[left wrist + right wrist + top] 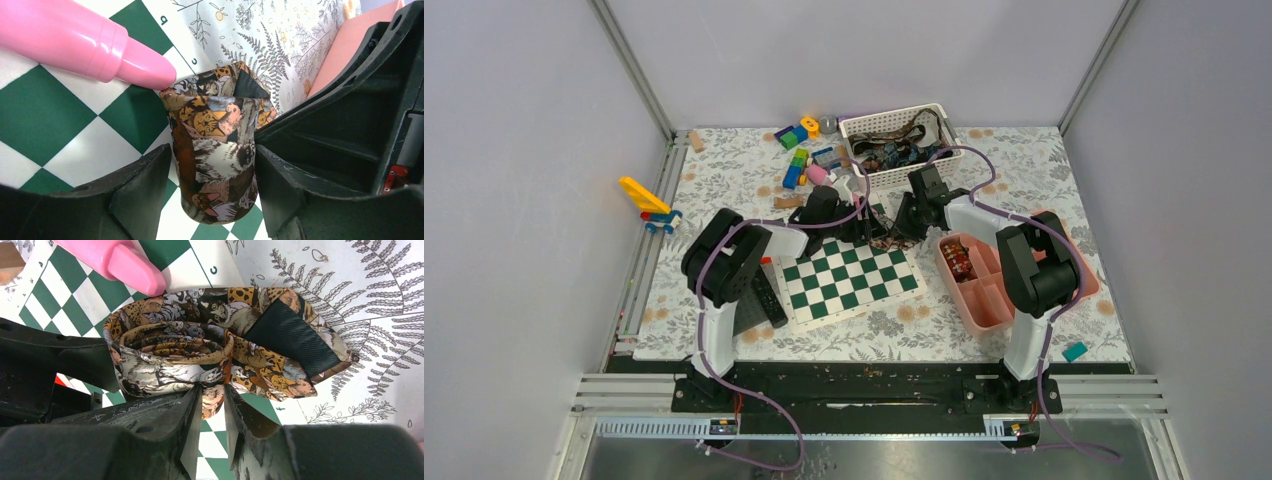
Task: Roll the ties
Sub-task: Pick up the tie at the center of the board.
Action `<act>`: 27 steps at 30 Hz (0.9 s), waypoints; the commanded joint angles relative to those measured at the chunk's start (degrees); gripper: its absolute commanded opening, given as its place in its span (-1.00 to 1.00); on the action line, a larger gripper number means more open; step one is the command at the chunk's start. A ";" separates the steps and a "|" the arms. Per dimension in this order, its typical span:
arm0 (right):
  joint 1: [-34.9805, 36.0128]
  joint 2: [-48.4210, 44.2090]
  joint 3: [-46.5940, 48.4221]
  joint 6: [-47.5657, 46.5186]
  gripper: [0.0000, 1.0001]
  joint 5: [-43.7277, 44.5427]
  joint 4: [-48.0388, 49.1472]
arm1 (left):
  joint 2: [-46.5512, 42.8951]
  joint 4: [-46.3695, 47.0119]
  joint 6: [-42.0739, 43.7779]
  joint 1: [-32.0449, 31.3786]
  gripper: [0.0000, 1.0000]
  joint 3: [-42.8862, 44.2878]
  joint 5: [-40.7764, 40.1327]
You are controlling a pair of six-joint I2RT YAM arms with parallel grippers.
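A cat-patterned tie (200, 347) in brown, tan and black lies rolled into a coil at the far edge of the chessboard (849, 280), with its black-lined tip sticking out. My left gripper (212, 195) has one jaw on each side of the coil (215, 150). My right gripper (212, 415) pinches a fold at the coil's near edge. In the top view both grippers meet over the coil (882, 238), the left (866, 230) and the right (892, 232). More ties (889, 150) lie in the white basket (894, 115).
A pink toy pin (90, 45) lies against the coil, also in the right wrist view (120, 260). A pink tray (994, 300) at right holds a small rolled tie (959, 262). Toy blocks (799, 155) lie at the back, a black remote (769, 295) left of the board.
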 commanded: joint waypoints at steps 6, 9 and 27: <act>-0.54 -0.78 -0.71 -0.56 -0.41 1.94 -2.37 | 1.78 2.14 0.82 -0.45 0.22 3.76 2.42; -0.56 -0.69 -0.73 -0.54 -0.40 1.95 -2.27 | 2.05 1.76 0.99 -0.60 0.13 3.97 2.98; -2.12 -18.40 -0.98 -2.80 -0.03 1.38 -0.87 | -1.67 -2.34 2.96 -0.78 -0.15 2.84 0.74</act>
